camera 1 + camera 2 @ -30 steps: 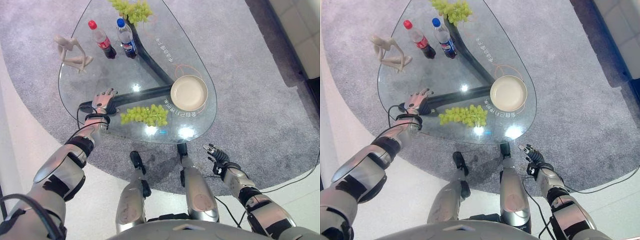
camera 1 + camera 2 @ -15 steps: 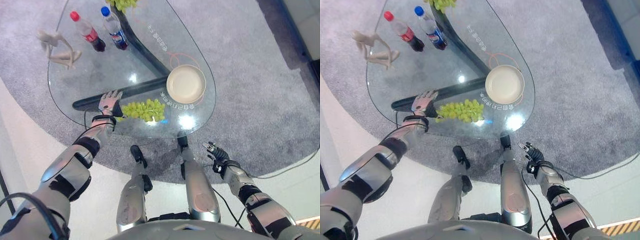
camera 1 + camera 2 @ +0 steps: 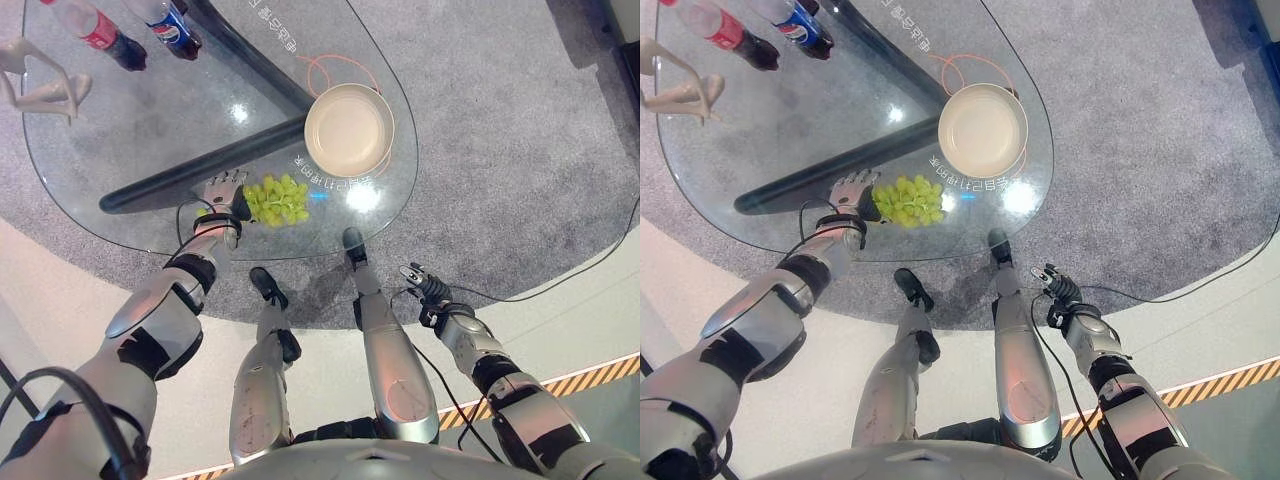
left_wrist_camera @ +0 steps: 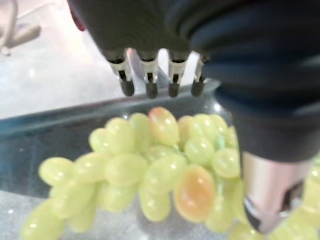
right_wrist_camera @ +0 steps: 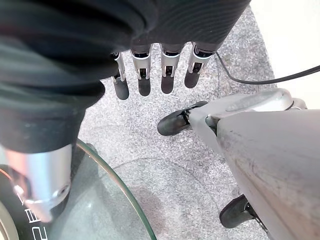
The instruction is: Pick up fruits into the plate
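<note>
Grapes [image 3: 276, 199] one bunch, one plate [image 3: 348, 130], two bottles [image 3: 105, 39]

A bunch of green grapes [image 3: 277, 199] lies on the glass table [image 3: 150, 120], near the empty cream plate [image 3: 348, 130].

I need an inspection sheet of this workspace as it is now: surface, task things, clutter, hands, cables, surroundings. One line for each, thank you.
Surface: glass table on a dark frame.
Task things: bunch of green grapes lies near the table's front edge; empty cream plate sits apart from it, further back and to the right.
Clutter: two cola bottles and a pale figurine at the far left.
Hands: left hand open, fingers straight over the grapes' left end; right hand open, idle below the table edge.
Cables: thin orange loop behind the plate.
Surroundings: grey carpet, pale floor, striped floor tape.
</note>
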`<state>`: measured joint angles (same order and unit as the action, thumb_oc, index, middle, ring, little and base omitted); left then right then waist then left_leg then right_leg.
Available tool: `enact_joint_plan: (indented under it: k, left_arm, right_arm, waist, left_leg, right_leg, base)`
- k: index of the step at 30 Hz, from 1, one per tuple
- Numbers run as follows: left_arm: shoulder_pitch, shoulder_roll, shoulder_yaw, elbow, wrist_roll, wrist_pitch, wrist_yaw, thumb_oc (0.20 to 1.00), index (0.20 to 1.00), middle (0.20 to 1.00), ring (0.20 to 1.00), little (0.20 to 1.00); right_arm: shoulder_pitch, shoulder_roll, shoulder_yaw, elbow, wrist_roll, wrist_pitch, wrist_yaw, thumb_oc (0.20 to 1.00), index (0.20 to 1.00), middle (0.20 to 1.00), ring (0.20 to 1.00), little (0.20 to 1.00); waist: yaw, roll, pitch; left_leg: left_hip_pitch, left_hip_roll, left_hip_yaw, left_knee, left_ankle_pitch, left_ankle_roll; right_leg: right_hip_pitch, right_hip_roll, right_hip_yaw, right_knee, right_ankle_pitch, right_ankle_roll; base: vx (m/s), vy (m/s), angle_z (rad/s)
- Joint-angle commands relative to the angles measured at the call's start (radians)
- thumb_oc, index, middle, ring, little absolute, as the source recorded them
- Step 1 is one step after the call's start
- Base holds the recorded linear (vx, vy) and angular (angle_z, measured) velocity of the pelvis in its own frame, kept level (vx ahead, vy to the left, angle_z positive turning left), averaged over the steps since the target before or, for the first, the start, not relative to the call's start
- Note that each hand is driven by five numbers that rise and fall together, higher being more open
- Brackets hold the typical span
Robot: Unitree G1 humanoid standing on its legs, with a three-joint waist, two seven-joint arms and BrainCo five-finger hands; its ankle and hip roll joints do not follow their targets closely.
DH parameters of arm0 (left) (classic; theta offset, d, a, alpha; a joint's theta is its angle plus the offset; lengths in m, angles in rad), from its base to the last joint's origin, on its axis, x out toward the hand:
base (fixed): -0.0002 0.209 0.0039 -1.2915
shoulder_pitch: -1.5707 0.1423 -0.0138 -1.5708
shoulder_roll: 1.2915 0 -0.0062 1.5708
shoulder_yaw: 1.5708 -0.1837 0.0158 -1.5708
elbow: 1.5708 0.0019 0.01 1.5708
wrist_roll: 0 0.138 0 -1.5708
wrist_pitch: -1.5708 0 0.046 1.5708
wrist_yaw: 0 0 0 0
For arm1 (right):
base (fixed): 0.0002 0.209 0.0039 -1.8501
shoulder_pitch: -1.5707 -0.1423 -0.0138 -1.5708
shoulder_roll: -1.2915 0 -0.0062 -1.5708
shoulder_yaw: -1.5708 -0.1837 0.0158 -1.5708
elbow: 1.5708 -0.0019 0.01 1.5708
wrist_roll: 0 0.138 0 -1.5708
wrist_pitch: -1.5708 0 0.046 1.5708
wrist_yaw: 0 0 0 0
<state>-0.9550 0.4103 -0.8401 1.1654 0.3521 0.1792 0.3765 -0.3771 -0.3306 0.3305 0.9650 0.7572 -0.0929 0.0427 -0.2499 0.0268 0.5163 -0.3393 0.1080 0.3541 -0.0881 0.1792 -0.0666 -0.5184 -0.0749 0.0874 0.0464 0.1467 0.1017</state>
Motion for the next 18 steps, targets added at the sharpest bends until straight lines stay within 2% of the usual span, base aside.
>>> enact_joint_plan:
  k: [1, 11, 12, 13, 14, 18]
  left_arm:
    - [-0.06, 0.022, 0.01, 0.081, 0.017, 0.041, 0.019, 1.0, 1.0, 1.0, 1.0, 1.0]
    - [-0.094, 0.033, -0.02, 0.095, 0.089, 0.08, -0.01, 1.0, 1.0, 1.0, 1.0, 1.0]
    - [-0.095, 0.029, -0.029, 0.101, 0.102, 0.08, -0.018, 0.768, 0.768, 0.768, 0.768, 0.768]
    - [-0.095, 0.029, -0.029, 0.101, 0.102, 0.08, -0.018, 0.768, 0.768, 0.768, 0.768, 0.768]
    - [-0.092, 0.021, -0.036, 0.107, 0.126, 0.081, -0.039, 0.2, 0.2, 0.2, 0.2, 0.2]
    - [-0.084, 0.012, -0.047, 0.117, 0.142, 0.083, -0.049, 0.2, 0.2, 0.2, 0.2, 0.2]
  right_arm:
    - [-0.012, 0.014, 0.019, -0.036, 0.043, -0.035, -0.007, 1.0, 1.0, 1.0, 1.0, 1.0]
    - [0.003, 0.013, 0.022, -0.08, 0.073, -0.049, -0.013, 1.0, 1.0, 1.0, 1.0, 1.0]
    - [0.003, 0.014, 0.021, -0.079, 0.078, -0.05, -0.013, 1.0, 1.0, 1.0, 1.0, 1.0]
    - [0.003, 0.014, 0.021, -0.079, 0.078, -0.05, -0.013, 1.0, 1.0, 1.0, 1.0, 1.0]
    - [0.002, 0.016, 0.018, -0.078, 0.081, -0.049, -0.012, 1.0, 1.0, 1.0, 1.0, 1.0]
    - [-0.001, 0.018, 0.02, -0.077, 0.086, -0.053, -0.011, 1.0, 1.0, 1.0, 1.0, 1.0]
  waist:
    - [-0.008, -0.048, 0.004]
    - [-0.017, -0.048, 0.004]
    - [-0.018, -0.048, 0.004]
    - [-0.018, -0.048, 0.004]
    - [-0.018, -0.048, 0.004]
    - [-0.018, -0.049, 0.004]
  left_leg:
    - [-0.12, 0.011, -0.11, 0.191, -0.157, -0.033]
    - [-0.176, 0.009, -0.107, 0.197, -0.149, -0.039]
    - [-0.179, 0.009, -0.106, 0.196, -0.149, -0.039]
    - [-0.179, 0.009, -0.106, 0.196, -0.149, -0.039]
    - [-0.18, 0.008, -0.106, 0.193, -0.148, -0.039]
    - [-0.185, 0.008, -0.107, 0.192, -0.147, -0.039]
  right_leg:
    - [-0.08, 0.05, -0.072, 0.135, -0.125, -0.027]
    - [-0.139, 0.053, -0.071, 0.144, -0.116, -0.028]
    - [-0.143, 0.052, -0.072, 0.143, -0.114, -0.027]
    - [-0.143, 0.052, -0.072, 0.143, -0.114, -0.027]
    - [-0.145, 0.053, -0.072, 0.143, -0.113, -0.028]
    - [-0.15, 0.053, -0.072, 0.143, -0.11, -0.027]
  base:
    - [-0.04, -0.04, -0.05]
    - [-0.02, -0.021, 0.0]
    - [0.0, 0.0, 0.0]
    - [-0.03, -0.034, 0.01]
    - [0.0, 0.0, 0.0]
    - [0.0, 0.0, 0.0]
